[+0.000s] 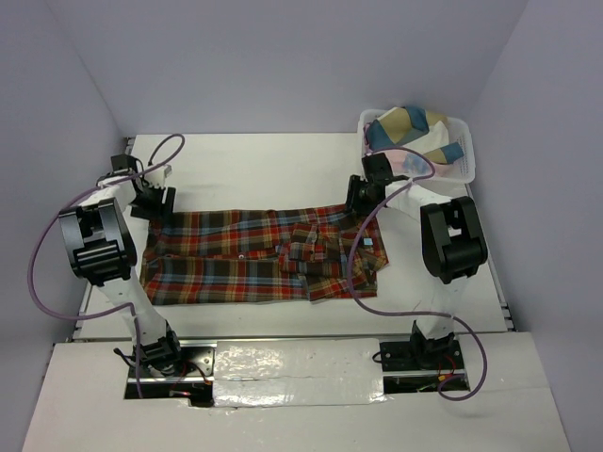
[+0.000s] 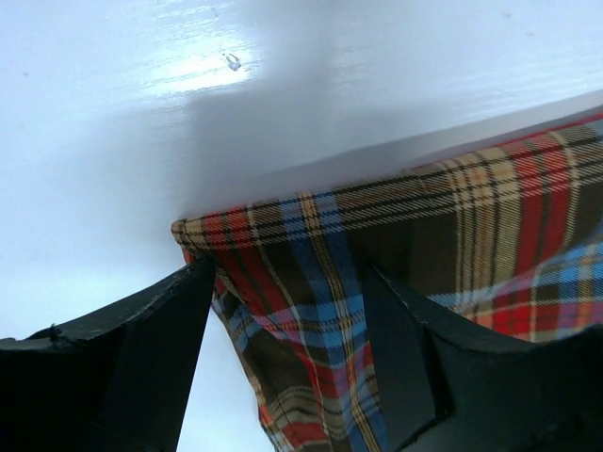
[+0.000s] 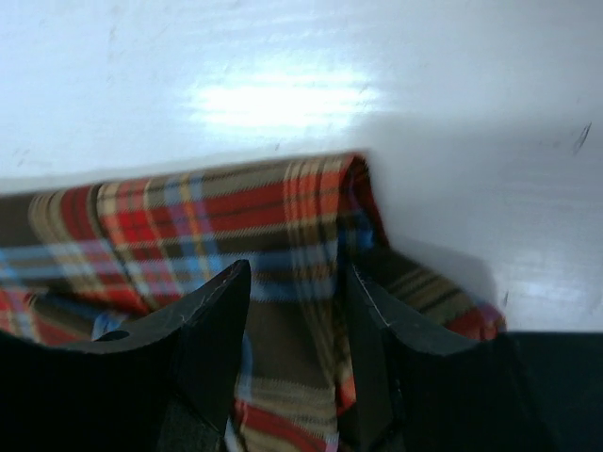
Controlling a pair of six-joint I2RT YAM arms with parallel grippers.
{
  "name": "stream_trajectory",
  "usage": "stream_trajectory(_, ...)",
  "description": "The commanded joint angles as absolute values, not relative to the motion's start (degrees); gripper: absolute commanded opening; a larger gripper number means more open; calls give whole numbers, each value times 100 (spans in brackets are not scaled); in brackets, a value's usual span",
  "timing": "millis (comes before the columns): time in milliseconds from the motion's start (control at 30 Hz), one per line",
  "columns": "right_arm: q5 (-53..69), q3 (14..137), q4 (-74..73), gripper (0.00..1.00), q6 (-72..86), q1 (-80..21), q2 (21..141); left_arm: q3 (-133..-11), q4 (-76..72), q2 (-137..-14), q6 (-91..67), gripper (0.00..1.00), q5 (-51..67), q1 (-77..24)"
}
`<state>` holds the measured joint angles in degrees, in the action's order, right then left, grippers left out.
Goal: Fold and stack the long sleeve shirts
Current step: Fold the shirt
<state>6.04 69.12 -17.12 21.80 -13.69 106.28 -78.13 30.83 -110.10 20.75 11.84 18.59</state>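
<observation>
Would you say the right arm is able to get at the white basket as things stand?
Likely yes on reach: the white lattice basket sits close behind the right gripper, nothing visibly between. However, the gripper is closing on the plaid shirt, so it would need to release first.

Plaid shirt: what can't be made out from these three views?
- Left wrist: the part of the shirt hidden behind the left end effector.
- Right wrist: the same for the right end effector.
- Top external: both grips too small; basket contents partly behind the right arm.
</observation>
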Motion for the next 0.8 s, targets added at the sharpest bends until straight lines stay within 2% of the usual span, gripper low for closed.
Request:
stream_trajectory(0,334,7347,-1511,52,2250,-1371,10915,-7656,2795,-11092,2144,77,1239,1890)
stream_trajectory(67,386,7322,-1564,50,2285,-1371,11003,-7498,2690,-11083,2188,76,1379,1890)
stream_trajectory(100,404,7286,-1538,46,2294,-1371,11004,-7349,2646,-11066,2197,71,1432,1890)
stream_trajectory(133,404,7234,-1495,40,2311,-1362,11004,-7287,2602,-11057,2180,66,1502,1890)
stream_trajectory(167,378,7199,-1468,22,2381,-1371,10952,-7234,2558,-11039,2145,59,1633,1890)
stream_trajectory(233,159,7120,-1398,0,2504,-1362,10838,-7128,2523,-11022,2075,29,1801,1916)
stream_trajectory(267,45,7110,-1397,0,2505,-1354,10802,-7128,2496,-11021,2022,29,1802,1942)
stream_trajectory(300,-139,7093,-1371,0,2557,-1327,10767,-7102,2470,-11013,1978,6,1837,1968)
stream_trajectory(333,-202,7075,-1354,0,2575,-1310,10732,-7110,2444,-11004,1899,0,1802,2047)
stream_trajectory(500,-571,6944,-1301,0,2785,-1239,10556,-7224,2435,-11021,1556,0,1494,2451)
stream_trajectory(767,184,6977,-984,0,2628,-1300,10722,-6935,2338,-10723,1714,0,1836,2690)
